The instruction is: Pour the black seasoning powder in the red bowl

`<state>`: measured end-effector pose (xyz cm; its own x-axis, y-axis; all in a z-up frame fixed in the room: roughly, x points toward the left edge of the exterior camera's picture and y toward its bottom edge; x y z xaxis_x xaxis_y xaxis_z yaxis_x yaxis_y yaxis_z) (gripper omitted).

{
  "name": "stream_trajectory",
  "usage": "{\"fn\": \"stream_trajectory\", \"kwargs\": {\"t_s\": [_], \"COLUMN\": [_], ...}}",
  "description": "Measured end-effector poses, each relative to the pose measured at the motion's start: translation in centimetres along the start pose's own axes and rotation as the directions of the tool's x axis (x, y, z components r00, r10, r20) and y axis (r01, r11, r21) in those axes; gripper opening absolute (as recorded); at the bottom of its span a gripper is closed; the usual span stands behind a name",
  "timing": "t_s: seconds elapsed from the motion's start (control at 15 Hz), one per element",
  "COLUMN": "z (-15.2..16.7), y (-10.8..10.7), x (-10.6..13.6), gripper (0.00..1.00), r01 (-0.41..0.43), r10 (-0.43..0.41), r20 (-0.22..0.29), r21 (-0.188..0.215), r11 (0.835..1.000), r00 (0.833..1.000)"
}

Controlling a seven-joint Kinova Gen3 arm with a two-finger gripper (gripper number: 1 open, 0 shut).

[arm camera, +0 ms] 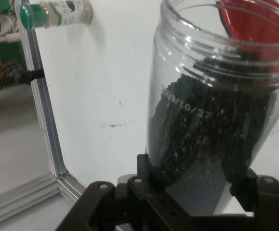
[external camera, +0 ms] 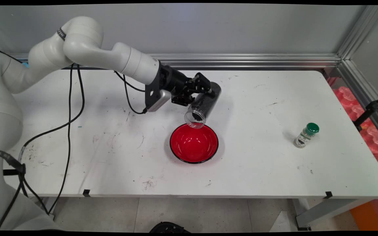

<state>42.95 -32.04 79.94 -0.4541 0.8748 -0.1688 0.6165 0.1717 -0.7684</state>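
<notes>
My gripper (external camera: pixel 202 90) (arm camera: pixel 197 185) is shut on a clear plastic jar (external camera: pixel 203 105) (arm camera: pixel 211 125) filled with dark grains. The jar has no lid and is tilted, with its open mouth pointing down over the far rim of a red bowl (external camera: pixel 194 144) (arm camera: pixel 259 24). The grains lie inside the jar up to near its mouth. The bowl stands on the white table (external camera: pixel 258 157) and its inside looks bare red.
A small spice bottle with a green cap (external camera: pixel 306 135) (arm camera: pixel 57 13) stands at the table's right side. Black cables (external camera: pixel 69 124) hang from the arm over the table's left part. An aluminium frame rail (external camera: pixel 241 60) (arm camera: pixel 43 120) runs along the table's far edge.
</notes>
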Motion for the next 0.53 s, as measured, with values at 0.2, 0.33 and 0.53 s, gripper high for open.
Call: {"fn": "stream_trajectory", "kwargs": {"t_s": [0.2, 0.33, 0.53], "z": [0.09, 0.14, 0.20], "y": [-0.05, -0.12, -0.24], "x": [0.21, 0.35, 0.45], "gripper": [0.00, 0.00, 0.00], "r01": [-0.036, -0.066, -0.114], "r10": [0.036, 0.066, 0.114], "r20": [0.002, 0.002, 0.006], "r21": [-0.002, -0.001, -0.001], "r11": [0.999, 0.998, 0.993], "r00": [0.999, 0.998, 0.993]}}
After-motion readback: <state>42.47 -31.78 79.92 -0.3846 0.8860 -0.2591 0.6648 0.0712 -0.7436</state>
